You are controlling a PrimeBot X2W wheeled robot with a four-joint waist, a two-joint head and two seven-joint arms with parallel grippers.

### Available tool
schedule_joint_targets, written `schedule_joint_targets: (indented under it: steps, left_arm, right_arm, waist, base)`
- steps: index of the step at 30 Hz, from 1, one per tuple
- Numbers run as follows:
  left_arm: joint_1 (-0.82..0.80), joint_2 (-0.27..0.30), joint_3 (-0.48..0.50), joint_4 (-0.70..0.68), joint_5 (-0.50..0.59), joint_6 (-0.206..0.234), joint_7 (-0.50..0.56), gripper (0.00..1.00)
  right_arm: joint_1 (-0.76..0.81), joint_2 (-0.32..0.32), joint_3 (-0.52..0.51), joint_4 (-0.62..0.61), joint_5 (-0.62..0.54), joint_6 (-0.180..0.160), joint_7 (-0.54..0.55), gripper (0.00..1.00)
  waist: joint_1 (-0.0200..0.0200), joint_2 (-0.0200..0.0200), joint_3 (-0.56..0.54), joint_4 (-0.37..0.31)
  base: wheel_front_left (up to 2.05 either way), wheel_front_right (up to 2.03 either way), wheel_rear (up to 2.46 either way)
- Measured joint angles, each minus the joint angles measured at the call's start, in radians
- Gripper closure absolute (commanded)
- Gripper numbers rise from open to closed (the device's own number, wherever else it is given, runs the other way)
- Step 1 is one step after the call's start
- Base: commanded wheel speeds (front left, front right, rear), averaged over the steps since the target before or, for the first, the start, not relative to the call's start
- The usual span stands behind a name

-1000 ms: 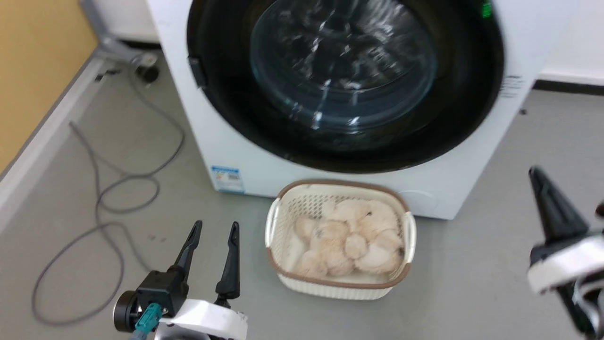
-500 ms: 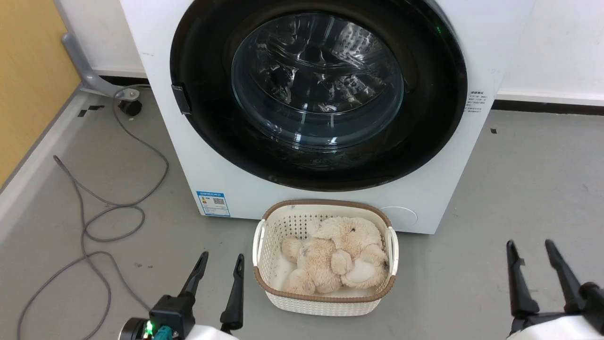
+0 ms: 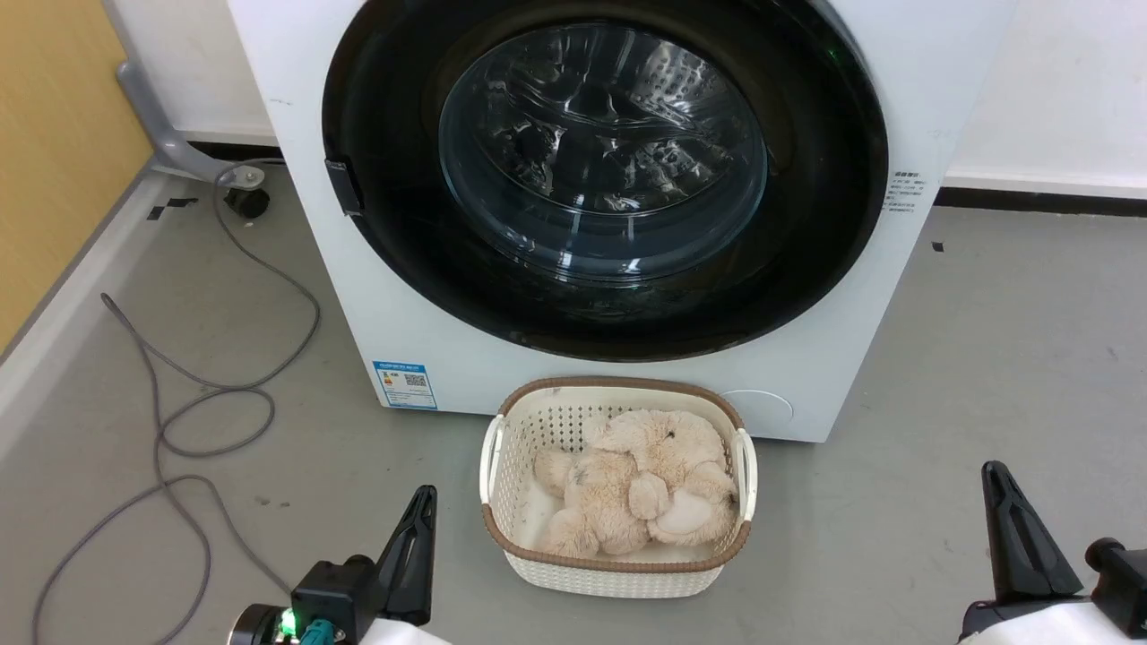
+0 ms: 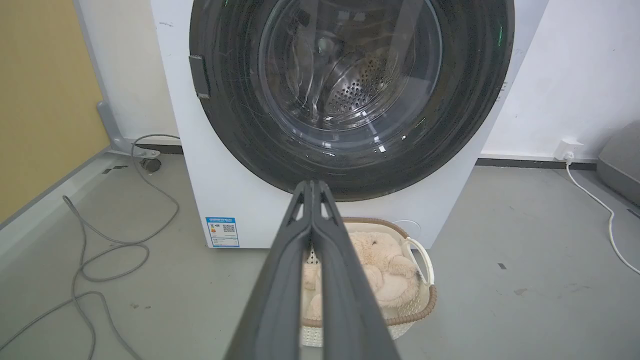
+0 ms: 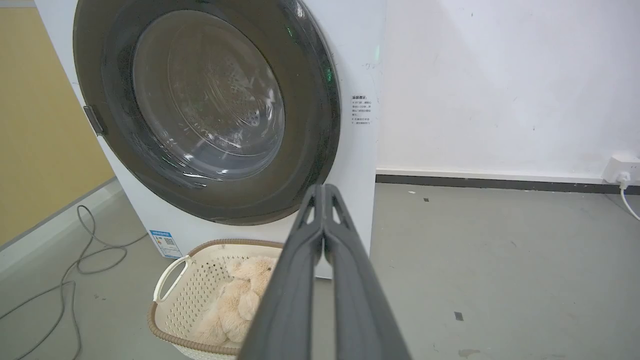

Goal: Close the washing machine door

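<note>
The washing machine door (image 3: 605,179), a wide black ring round a bulging clear glass bowl, lies flat against the front of the white washing machine (image 3: 421,305). The same door (image 4: 350,90) faces the left wrist view, and it stands at the upper left as the door (image 5: 205,110) in the right wrist view. My left gripper (image 3: 418,524) is low at the left, shut with nothing in it, its fingertips (image 4: 311,186) pressed together. My right gripper (image 3: 999,484) is low at the right, also shut and empty, fingertips (image 5: 324,190) touching. Both hang well short of the machine.
A white woven basket (image 3: 618,573) with beige plush toys sits on the grey floor just before the machine, between my grippers. Grey cables (image 3: 206,394) loop on the floor at the left. A yellow wall (image 3: 54,134) stands at the far left. A wall socket (image 5: 620,170) is at the right.
Both grippers went from open to shut in the last half second. Before that, the head camera shifted and the right gripper dropped lower.
</note>
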Motion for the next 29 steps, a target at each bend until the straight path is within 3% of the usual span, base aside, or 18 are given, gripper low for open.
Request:
schedule_joint_targets:
  steps: [29]
  left_arm:
    - [-0.001, 0.0, 0.033, -0.037, 0.026, 0.003, 0.057, 1.0]
  right_arm:
    - [-0.006, 0.006, 0.024, 0.0, -0.027, 0.0, 0.038, 1.0]
  waist:
    - [0.0, 0.0, 0.0, -0.013]
  base:
    - [0.0, 0.0, 0.0]
